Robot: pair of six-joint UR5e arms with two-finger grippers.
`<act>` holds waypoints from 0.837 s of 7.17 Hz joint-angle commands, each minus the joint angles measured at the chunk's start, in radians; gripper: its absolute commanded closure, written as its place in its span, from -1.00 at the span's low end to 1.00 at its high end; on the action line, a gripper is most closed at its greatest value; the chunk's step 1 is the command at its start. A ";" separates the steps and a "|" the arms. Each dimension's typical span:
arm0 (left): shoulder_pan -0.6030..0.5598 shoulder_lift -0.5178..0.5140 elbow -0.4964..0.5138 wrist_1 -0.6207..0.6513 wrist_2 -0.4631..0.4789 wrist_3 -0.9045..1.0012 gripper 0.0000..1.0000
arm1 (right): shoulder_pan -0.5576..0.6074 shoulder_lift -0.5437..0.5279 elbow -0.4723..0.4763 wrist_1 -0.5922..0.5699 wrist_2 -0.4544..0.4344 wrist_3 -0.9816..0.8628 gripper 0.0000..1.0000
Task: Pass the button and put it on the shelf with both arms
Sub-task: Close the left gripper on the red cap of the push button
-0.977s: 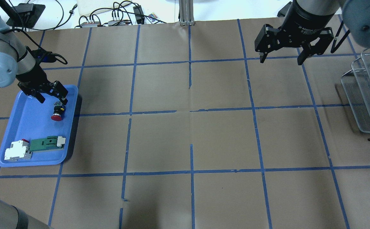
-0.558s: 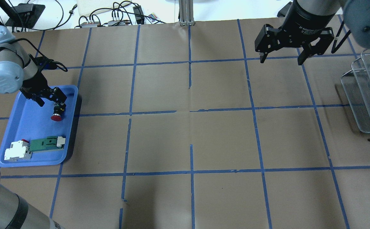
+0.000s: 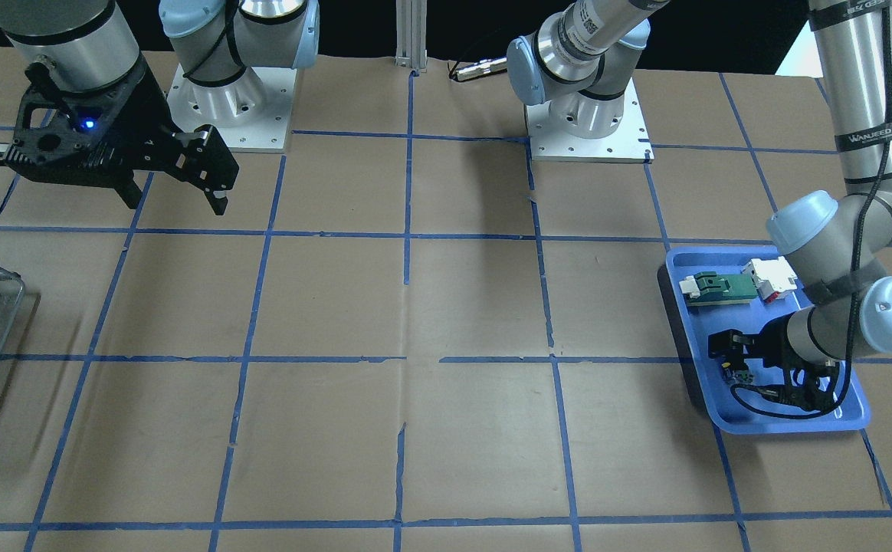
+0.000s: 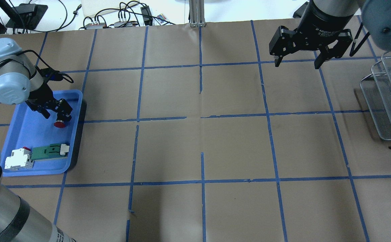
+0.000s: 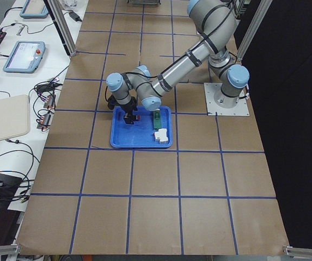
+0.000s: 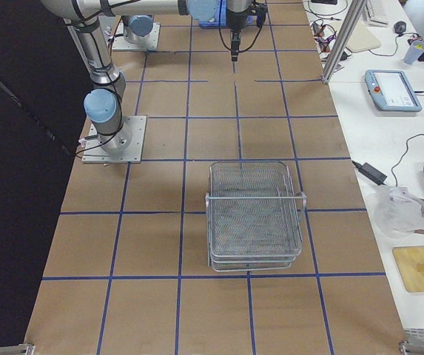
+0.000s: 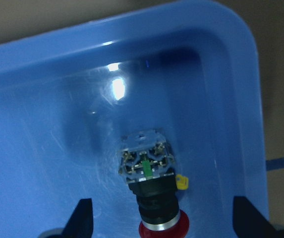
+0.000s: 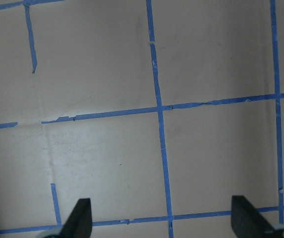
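Observation:
The button [image 7: 149,186] lies on its side in the blue tray [image 4: 31,171], its red cap [image 4: 59,124] pointing toward the robot. My left gripper [image 4: 55,112] is open and low over it. In the left wrist view its fingertips [image 7: 82,220] stand on either side of the button, apart from it. It also shows in the front-facing view [image 3: 737,360]. My right gripper [image 4: 297,64] is open and empty, high over the far right of the table, left of the wire-mesh shelf [image 4: 388,111]. The shelf also shows in the right view [image 6: 254,214].
A green-and-white flat part [image 4: 49,150] and a white-and-red block [image 4: 18,159] lie at the tray's near end. The tray's right wall [image 7: 241,99] is close to the button. Cables and boxes [image 4: 121,16] lie beyond the table's far edge.
My left gripper has come down and toward the robot over the button, so its fingers now straddle it. The button has not moved. The right arm has stayed still.

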 commanded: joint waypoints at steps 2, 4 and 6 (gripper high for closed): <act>0.005 -0.001 -0.030 0.013 0.006 0.007 0.14 | 0.000 0.001 0.001 -0.001 -0.003 -0.005 -1.00; 0.005 -0.004 -0.021 0.015 0.019 0.012 1.00 | 0.000 0.004 0.001 -0.001 -0.003 -0.010 -1.00; 0.003 0.018 -0.005 0.016 0.025 0.188 1.00 | 0.000 0.004 0.001 -0.001 -0.001 -0.008 -1.00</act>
